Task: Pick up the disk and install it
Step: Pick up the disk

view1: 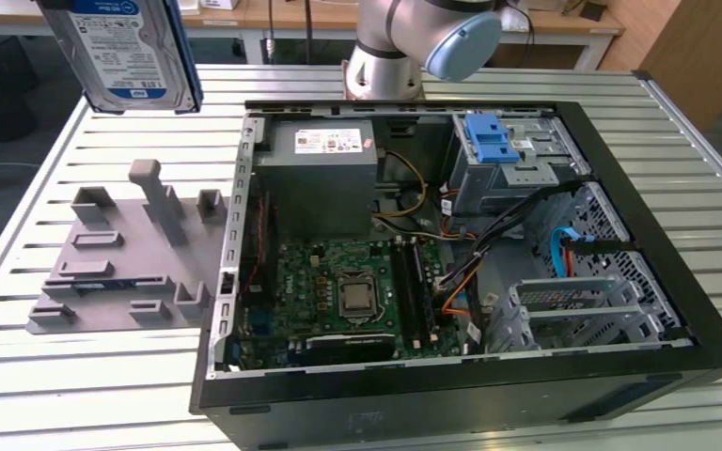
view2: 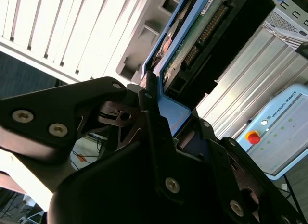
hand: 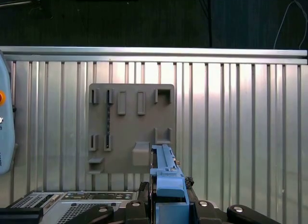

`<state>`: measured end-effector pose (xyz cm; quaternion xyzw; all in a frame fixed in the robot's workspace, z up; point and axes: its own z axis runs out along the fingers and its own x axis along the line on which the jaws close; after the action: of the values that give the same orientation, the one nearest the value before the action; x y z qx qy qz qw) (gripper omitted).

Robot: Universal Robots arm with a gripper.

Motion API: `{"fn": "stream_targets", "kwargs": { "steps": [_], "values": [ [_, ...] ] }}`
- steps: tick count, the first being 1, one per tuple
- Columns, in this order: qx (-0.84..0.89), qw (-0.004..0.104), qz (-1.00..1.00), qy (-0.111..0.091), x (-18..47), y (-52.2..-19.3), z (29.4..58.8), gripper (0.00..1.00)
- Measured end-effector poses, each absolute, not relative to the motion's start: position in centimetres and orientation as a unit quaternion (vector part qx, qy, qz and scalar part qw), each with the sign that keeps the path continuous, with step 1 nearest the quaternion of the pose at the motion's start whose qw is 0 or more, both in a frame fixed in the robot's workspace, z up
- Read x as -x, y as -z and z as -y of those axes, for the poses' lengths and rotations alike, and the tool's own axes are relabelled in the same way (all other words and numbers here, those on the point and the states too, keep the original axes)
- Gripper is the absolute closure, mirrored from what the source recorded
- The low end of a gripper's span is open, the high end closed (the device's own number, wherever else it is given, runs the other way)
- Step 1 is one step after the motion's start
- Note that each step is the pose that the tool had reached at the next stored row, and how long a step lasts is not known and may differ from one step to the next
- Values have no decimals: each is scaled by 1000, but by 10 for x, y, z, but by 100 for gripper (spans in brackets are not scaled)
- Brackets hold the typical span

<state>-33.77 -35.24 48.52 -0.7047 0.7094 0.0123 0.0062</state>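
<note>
Grip status: the gripper (view2: 153, 87) is closed on the disk (view1: 129, 52). Its black fingers (view2: 149, 119) are clamped tight on the blue bracket (view2: 173, 113) at one end of the drive, w/ no gap seen btw. fingers and plastic.

In the exterior view the disk hangs in the air, well above the table (view1: 72, 376). Its label side is turned to the camera, and it is at the exterior view's left of the arm base (view1: 393, 42). It touches nothing except the fingers.

In the first wrist view the grey fixture plate (hand: 130, 118) w/ raised slots lies flat on the slatted table. The edge of the disk stands in front of one corner area of the plate.

The open PC case (view1: 662, 310) sits just beside the plate, at the exterior view's right of it. Inside are the grey PSU (view1: 317, 155), the green motherboard (view1: 336, 291) and the silver drive cage w/ blue latch (view1: 506, 150). The cage is at the exterior view's right of the PSU. The disk is outside the case, well apart from the cage.

In the second wrist view a teach pendant (view2: 281, 132) w/ a red button shows beyond the table edge.
</note>
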Motion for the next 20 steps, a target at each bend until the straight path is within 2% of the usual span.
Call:
{"fn": "stream_targets", "kwargs": {
  "steps": [20],
  "values": [
    [705, 6, -709, -12, 334, -485, 356, 64]
  ]
}}
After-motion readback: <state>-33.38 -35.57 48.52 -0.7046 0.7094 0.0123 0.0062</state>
